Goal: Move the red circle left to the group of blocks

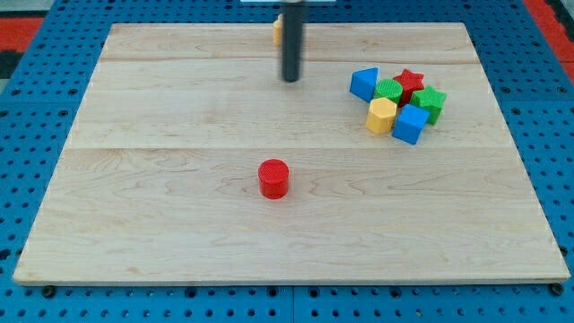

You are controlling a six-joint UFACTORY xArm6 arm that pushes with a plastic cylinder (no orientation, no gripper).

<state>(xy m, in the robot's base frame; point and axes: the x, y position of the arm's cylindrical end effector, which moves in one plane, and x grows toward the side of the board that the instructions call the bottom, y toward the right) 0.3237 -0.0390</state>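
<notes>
The red circle (273, 178), a short red cylinder, stands alone near the middle of the wooden board (161, 224). My tip (291, 80) is near the view's top centre, well above the red circle and apart from it. A tight group of blocks sits at the view's upper right: a blue block (363, 82), a green block (388, 90), a red star (410, 82), a green star (431, 101), a yellow block (381, 115) and a blue cube (411, 124). The group lies to the right of both the tip and the red circle.
A yellow-orange block (278, 30) shows partly behind the rod at the board's top edge. The board lies on a blue perforated base (36, 135) that surrounds it on all sides.
</notes>
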